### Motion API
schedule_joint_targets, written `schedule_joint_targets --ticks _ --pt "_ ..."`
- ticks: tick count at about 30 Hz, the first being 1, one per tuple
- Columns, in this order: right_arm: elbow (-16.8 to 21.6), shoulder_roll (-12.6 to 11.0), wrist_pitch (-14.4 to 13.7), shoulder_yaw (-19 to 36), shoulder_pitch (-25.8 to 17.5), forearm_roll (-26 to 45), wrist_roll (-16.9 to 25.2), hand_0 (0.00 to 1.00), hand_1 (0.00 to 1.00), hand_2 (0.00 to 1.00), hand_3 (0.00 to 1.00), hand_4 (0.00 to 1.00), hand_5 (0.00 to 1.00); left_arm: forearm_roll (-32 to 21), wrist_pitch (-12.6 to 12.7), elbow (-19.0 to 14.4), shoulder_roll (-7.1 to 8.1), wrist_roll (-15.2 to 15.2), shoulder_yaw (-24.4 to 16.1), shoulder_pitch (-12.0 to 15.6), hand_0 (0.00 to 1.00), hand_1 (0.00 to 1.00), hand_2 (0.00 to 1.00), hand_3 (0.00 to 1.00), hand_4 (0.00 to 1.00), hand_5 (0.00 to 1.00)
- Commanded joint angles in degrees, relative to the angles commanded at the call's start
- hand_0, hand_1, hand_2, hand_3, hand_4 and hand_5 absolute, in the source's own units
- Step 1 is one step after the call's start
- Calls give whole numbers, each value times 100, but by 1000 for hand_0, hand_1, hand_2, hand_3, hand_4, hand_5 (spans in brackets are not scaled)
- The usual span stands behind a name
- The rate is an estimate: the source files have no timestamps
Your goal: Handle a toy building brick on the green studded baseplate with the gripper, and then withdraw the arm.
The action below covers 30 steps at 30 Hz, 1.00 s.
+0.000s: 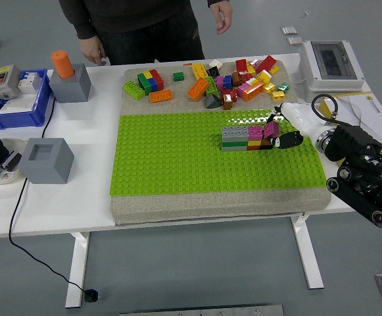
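Observation:
A green studded baseplate (177, 155) lies on a grey foam pad. A small stack of bricks (246, 138), grey, pink, yellow, green, orange and brown, stands on its right part. My right hand (276, 130) comes in from the right and is shut on a magenta brick (271, 127), holding it against the top right end of the stack. My left hand is out of view.
A pile of loose coloured bricks (210, 82) lies behind the baseplate. A white electrical box (330, 64) stands at the back right. A grey block with an orange cylinder (66, 78), a blue bin (16, 99) and a grey block (46, 160) stand at the left. A person (138, 26) stands at the far side, hands hanging.

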Motion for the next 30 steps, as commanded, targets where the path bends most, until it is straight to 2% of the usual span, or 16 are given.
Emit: schedule_joint_targets --ticks 16,21,30 --pt "160 17 -46 173 -7 32 38 784 766 796 489 671 178 0 -3 0 20 -12 -13 -31 789 804 755 438 998 884" --pt "207 182 -94 159 30 147 92 783 766 795 491 676 180 5 -3 0 24 -12 -19 -38 788 804 755 436 998 882" --pt "-13 510 -208 149 52 412 248 782 766 796 496 677 177 37 -7 0 34 -13 -35 -46 789 803 755 436 998 881"
